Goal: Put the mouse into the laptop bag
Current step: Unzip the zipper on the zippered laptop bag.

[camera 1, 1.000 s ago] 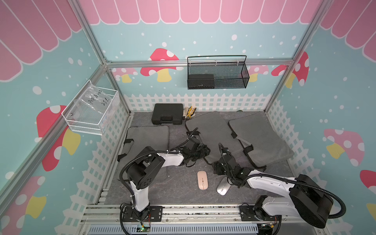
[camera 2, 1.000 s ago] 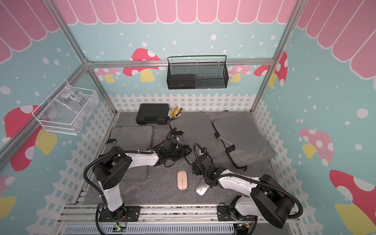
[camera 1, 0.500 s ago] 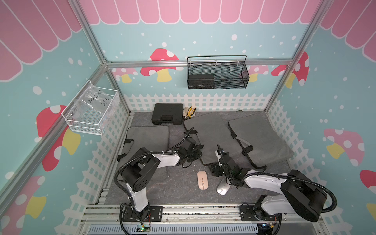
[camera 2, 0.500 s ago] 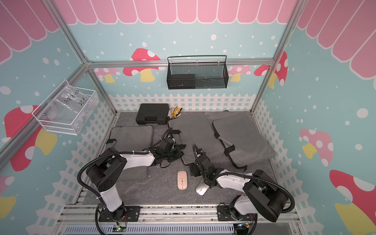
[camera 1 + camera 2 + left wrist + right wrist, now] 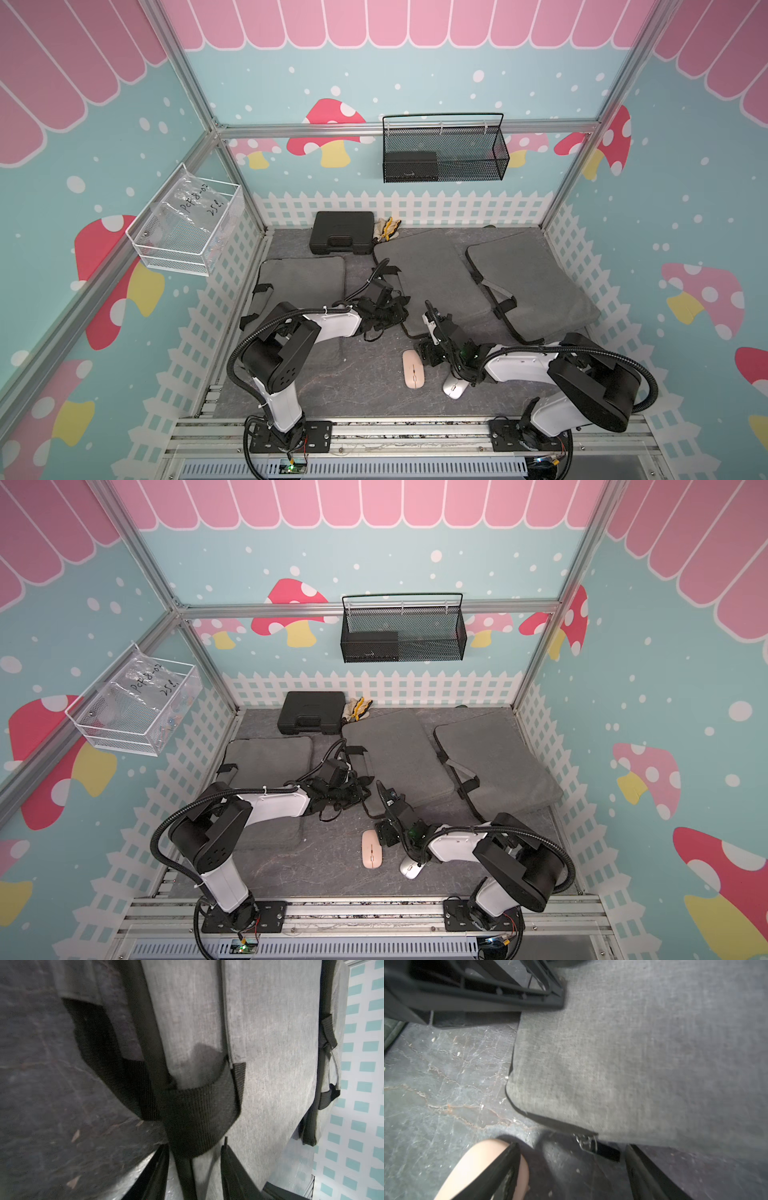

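While pink mouse (image 5: 412, 369) lies lower centre of both top views, outside laptop bag (image 5: 428, 282): likely light, hard, slick shell, so pinch across long sides at mid-body. Right gripper (image 5: 572, 1146) wide open, empty, beside mouse. Left gripper (image 5: 195, 1142) part open, straddling bag strap (image 5: 197, 1109), not pinching.

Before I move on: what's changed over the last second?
The right gripper slid to the robot's left, toward the pink mouse, jaws open, holding nothing. The left gripper shifted slightly leftward by the handle strap of the laptop bag, jaws apart around it. The pink mouse and the silver mouse stayed put; the laptop bag shifted slightly leftward.
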Action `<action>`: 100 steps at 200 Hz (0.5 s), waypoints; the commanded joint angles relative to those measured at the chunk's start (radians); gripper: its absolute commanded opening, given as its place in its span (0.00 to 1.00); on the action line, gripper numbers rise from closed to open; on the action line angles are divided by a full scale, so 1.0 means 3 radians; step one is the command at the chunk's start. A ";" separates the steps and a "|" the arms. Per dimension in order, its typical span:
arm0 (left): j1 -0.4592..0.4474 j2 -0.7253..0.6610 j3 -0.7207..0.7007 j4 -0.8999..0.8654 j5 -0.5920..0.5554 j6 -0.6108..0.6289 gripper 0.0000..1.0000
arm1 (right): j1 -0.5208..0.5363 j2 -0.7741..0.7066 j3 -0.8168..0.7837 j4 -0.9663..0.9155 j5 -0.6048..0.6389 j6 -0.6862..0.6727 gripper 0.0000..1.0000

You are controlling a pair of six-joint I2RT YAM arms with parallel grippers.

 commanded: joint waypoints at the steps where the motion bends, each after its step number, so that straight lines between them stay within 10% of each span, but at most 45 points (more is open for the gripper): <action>1: 0.0026 -0.0098 -0.0047 -0.0045 -0.0045 0.0046 0.45 | 0.0021 0.0118 0.0064 -0.0019 0.0217 -0.0068 0.79; 100: 0.0023 -0.0042 -0.0030 0.0018 0.0003 0.0003 0.44 | 0.0064 0.0247 0.0176 -0.0114 0.0148 -0.0008 0.30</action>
